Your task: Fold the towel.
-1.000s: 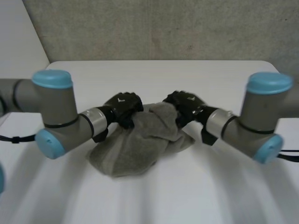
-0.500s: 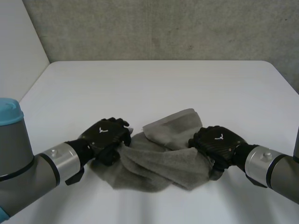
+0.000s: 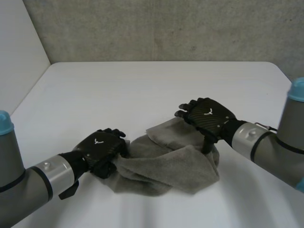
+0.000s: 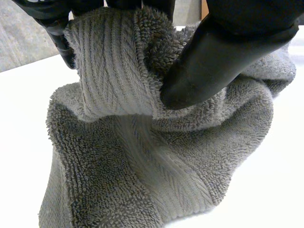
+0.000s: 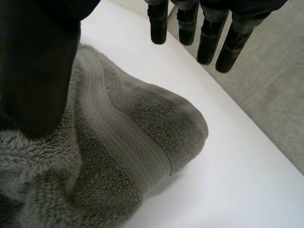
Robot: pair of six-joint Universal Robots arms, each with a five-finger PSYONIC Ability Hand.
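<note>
The grey towel is lying bunched on the near part of the white table, its long axis running from hand to hand. The left hand is pinching its left end between curled fingers and thumb. The right hand is hovering over the right end, fingers straight and clear of the cloth, thumb resting on it. A grey wall is backing the table.

Grey ribbed towel — white table.

Left hand sits low, fingers curled, thumb pinching the towel against them. Right hand is held higher, fingers straight and spread, thumb pointing down. Both forearms angle inward.
</note>
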